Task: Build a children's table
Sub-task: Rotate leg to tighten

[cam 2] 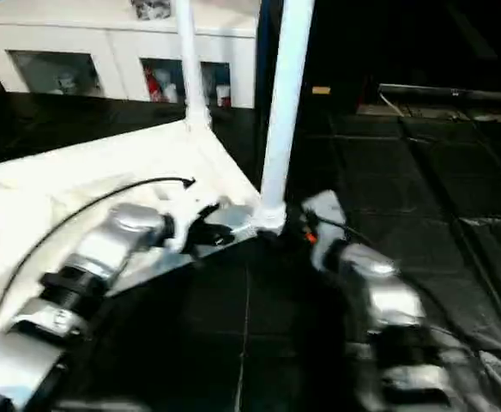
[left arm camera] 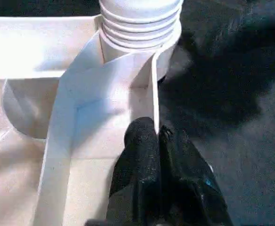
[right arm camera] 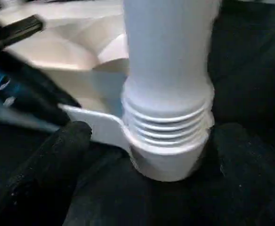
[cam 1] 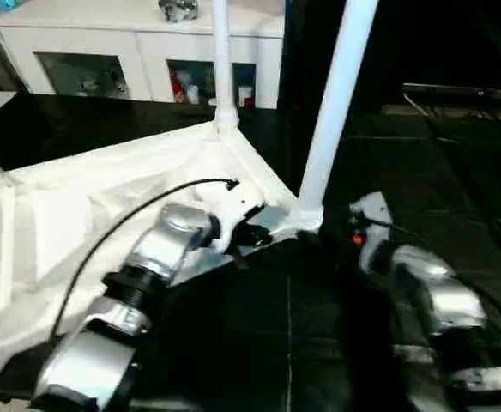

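The children's table top lies upside down on the dark floor, ribbed underside up. One white leg stands in the far corner socket. A second leg stands in the near right corner socket, its threaded base showing. My left gripper is shut on the top's thin rim wall just beside that socket. My right gripper is open. Its black fingers stand on either side of the leg's base, a gap showing on one side.
A white cabinet with glass doors stands behind the table top. Dark tiled floor spreads to the right and front. A black cable arcs over my left forearm. A dark low rail runs at the back right.
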Robot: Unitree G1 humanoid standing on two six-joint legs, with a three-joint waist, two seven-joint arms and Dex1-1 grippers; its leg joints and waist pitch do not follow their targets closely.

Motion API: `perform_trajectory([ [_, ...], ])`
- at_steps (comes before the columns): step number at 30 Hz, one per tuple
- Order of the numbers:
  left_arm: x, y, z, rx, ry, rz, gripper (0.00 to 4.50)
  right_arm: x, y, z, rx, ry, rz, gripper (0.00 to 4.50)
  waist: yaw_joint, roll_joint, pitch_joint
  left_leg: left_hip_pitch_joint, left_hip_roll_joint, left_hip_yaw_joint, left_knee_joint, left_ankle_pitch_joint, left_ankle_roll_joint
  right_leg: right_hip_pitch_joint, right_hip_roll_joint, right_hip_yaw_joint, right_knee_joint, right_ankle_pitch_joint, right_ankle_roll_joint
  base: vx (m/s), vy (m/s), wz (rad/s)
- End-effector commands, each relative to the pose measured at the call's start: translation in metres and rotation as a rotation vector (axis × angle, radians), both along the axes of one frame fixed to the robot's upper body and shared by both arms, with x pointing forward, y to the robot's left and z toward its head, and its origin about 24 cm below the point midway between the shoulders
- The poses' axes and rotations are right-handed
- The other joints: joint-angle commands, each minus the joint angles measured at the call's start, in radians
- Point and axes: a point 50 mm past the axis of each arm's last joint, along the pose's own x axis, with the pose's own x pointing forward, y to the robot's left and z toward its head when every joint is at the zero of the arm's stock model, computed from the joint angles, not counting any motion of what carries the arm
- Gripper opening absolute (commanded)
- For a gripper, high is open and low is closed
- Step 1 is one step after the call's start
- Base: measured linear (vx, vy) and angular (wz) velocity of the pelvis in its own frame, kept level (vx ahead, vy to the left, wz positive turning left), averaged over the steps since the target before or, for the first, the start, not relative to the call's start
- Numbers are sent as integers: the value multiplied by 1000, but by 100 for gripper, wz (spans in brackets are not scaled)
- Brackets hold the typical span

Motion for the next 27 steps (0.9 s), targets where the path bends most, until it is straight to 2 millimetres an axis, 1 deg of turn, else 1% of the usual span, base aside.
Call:
perform_trajectory([
  [1, -4, -5, 13, -22, -34, -142, 0, -2, -6, 12, 14, -44, 74, 446, 9, -3, -83, 6, 54, -19, -52, -61, 129, 74, -99, 63, -69, -44, -215, 0, 0, 0],
  [2, -6, -2, 13, -11, -25, -177, 0, -3, -9, 15, 6, -45, 107, 446, 10, -2, -83, 6, 55, -19, -51, -62, 128, 73, -98, 63, -69, -45, -215, 0, 0, 0],
  [3, -6, 0, 12, -5, -20, -191, 0, -4, -10, 16, 3, -44, 123, 446, 19, -1, -83, 10, 58, -18, -52, -71, 127, 69, -99, 63, -70, -58, -216, 0, 0, 0],
  [4, -8, 2, 12, 2, -21, -231, 0, -6, -12, 17, -12, -44, 161, 446, 21, -1, -82, 10, 58, -18, -52, -75, 125, 68, -99, 63, -71, -66, -216, 0, 0, 0],
  [5, -9, 3, 12, 4, -16, -249, 0, -6, -13, 18, -21, -44, 181, 446, 22, -2, -83, 10, 58, -18, -52, -79, 122, 69, -99, 62, -71, -73, -216, 0, 0, 0],
  [8, -14, 9, 12, 26, 15, -352, 0, -11, -13, 20, -81, -35, 306, 446, 33, -2, -85, 11, 60, -18, -52, -74, 115, 67, -101, 62, -68, -74, -217, 0, 0, 0],
  [9, -15, 11, 12, 49, 20, -390, 0, -14, -11, 21, -93, -21, 377, 446, 38, -3, -84, 11, 60, -18, -51, -72, 118, 66, -100, 63, -68, -71, -217, 0, 0, 0],
  [10, -16, 12, 12, 55, 20, -399, 0, -14, -10, 21, -94, -17, 395, 446, 43, -2, -85, 12, 61, -18, -51, -72, 120, 66, -100, 63, -66, -68, -217, 0, 0, 0],
  [11, -16, 12, 12, 55, 20, -399, 0, -14, -10, 21, -94, -17, 395, 446, 45, -2, -84, 12, 62, -18, -51, -72, 120, 65, -101, 64, -65, -67, -217, 0, 0, 0],
  [12, -16, 13, 12, 73, 24, -436, 0, -17, -5, 21, -113, -7, 471, 446, 47, -3, -85, 12, 62, -18, -51, -77, 117, 65, -102, 63, -65, -74, -218, 0, 0, 0],
  [13, -16, 13, 12, 73, 24, -436, 0, -17, -5, 21, -113, -7, 471, 446, 47, -8, -84, 10, 61, -18, -52, -79, 117, 66, -102, 63, -67, -80, -216, 0, 0, 0],
  [14, -17, 14, 12, 79, 31, -470, 0, -17, -1, 21, -129, -4, 511, 446, 49, -5, -83, 10, 61, -18, -53, -80, 112, 65, -103, 63, -68, -96, -212, 0, 0, 0],
  [15, -18, 14, 13, 81, 35, -489, 0, -17, 1, 20, -137, -3, 526, 446, 50, -4, -83, 11, 61, -18, -53, -85, 107, 64, -103, 62, -70, -112, -208, 0, 0, 0],
  [16, -19, 13, 13, 85, 37, -506, 0, -16, 3, 19, -146, -4, 541, 446, 50, -7, -83, 11, 62, -19, -54, -86, 102, 64, -104, 63, -70, -120, -204, 0, 0, 0],
  [17, -19, 13, 13, 87, 38, -517, 0, -16, 5, 19, -152, -5, 550, 446, 49, -6, -83, 10, 62, -19, -54, -86, 100, 64, -103, 63, -69, -122, -203, 0, 0, 0],
  [18, -20, 13, 13, 90, 38, -532, 0, -15, 7, 18, -156, -1, 564, 446, 50, -5, -82, 14, 63, -18, -54, -92, 96, 60, -102, 63, -71, -130, -204, 0, 0, 0],
  [19, -20, 13, 13, 91, 37, -532, 0, -15, 7, 18, -156, -2, 566, 446, 52, -5, -83, 15, 63, -17, -54, -97, 94, 61, -103, 65, -71, -130, -207, 0, 0, 0],
  [20, -20, 12, 13, 93, 36, -540, 0, -15, 9, 18, -157, -1, 581, 446, 52, -8, -82, 14, 63, -17, -55, -97, 94, 62, -104, 65, -71, -130, -207, 0, 0, 0],
  [21, -20, 12, 12, 94, 35, -544, 0, -16, 11, 17, -155, 3, 601, 446, 54, -7, -83, 11, 63, -19, -54, -94, 96, 64, -104, 64, -69, -128, -205, 0, 0, 0],
  [23, -21, 12, 12, 93, 34, -547, 0, -16, 13, 16, -152, 5, 612, 446, 54, -6, -84, 10, 63, -19, -54, -86, 96, 64, -103, 64, -68, -121, -203, 0, 0, 0],
  [24, -21, 12, 12, 93, 34, -549, 0, -16, 14, 16, -150, 7, 615, 446, 53, -8, -84, 10, 63, -20, -54, -84, 98, 64, -103, 63, -67, -118, -202, 0, 0, 0],
  [25, -21, 12, 12, 93, 34, -550, 0, -16, 15, 16, -148, 9, 617, 431, 55, -9, -84, 10, 62, -19, -54, -83, 98, 64, -104, 64, -68, -120, -200, 0, 0, 0],
  [26, -21, 12, 12, 93, 33, -551, 0, -16, 15, 16, -146, 11, 619, 431, 55, -9, -84, 10, 62, -19, -53, -80, 99, 64, -104, 64, -67, -118, -200, 0, 0, 0],
  [27, -21, 12, 12, 93, 34, -554, 0, -16, 17, 15, -133, 22, 624, 421, 56, -9, -85, 9, 61, -18, -52, -75, 101, 64, -103, 64, -67, -112, -200, 0, 0, 0],
])
